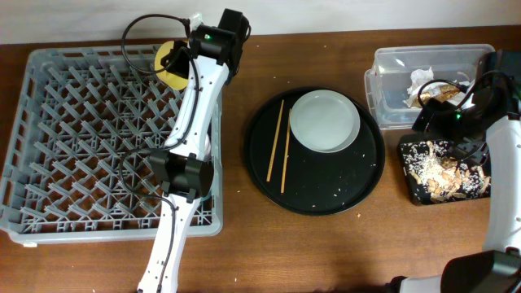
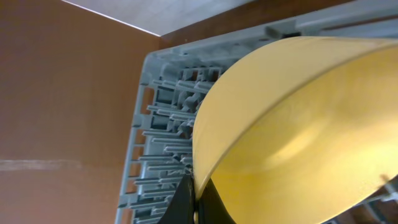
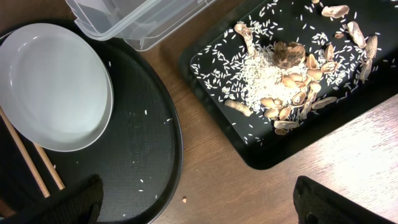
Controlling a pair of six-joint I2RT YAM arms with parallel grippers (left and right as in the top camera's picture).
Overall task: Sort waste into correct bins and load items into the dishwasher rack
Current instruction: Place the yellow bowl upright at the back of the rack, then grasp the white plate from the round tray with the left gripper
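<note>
My left gripper is shut on the rim of the small yellow bowl, held over the far edge of the grey dishwasher rack; the bowl also shows from overhead. My right gripper is open and empty above the table between the round black tray and the flat black tray, which holds food scraps and rice. The pale plate and two chopsticks lie on the round tray. The clear tub holds white napkins and a gold-brown wrapper. The cups are out of view.
The large round black tray sits mid-table with scattered rice grains. A small crumb lies on the wood by its rim. My left arm stretches across the rack's right side.
</note>
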